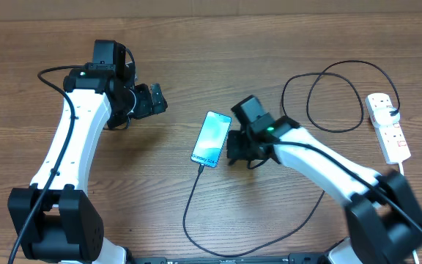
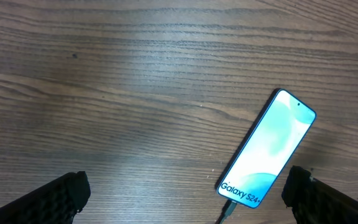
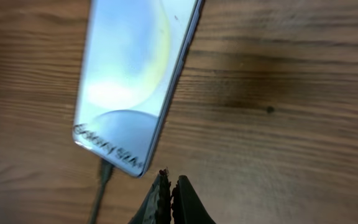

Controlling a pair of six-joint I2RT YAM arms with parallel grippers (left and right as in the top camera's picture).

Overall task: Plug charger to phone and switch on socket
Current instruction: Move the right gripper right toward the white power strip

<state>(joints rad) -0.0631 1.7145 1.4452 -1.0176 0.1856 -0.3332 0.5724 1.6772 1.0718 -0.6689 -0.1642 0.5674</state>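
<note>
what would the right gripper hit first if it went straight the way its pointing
Most likely the bare table beside the phone's lower corner. The shut right gripper aims just right of that corner; depth is unclear, so it might clip the phone's edge.

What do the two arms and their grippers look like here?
The left arm and right arm have white link shells and black joint housings, with a small green light near each wrist. A thin black cable loops off the left arm. The left gripper and right gripper are black, with finely textured fingers.
</note>
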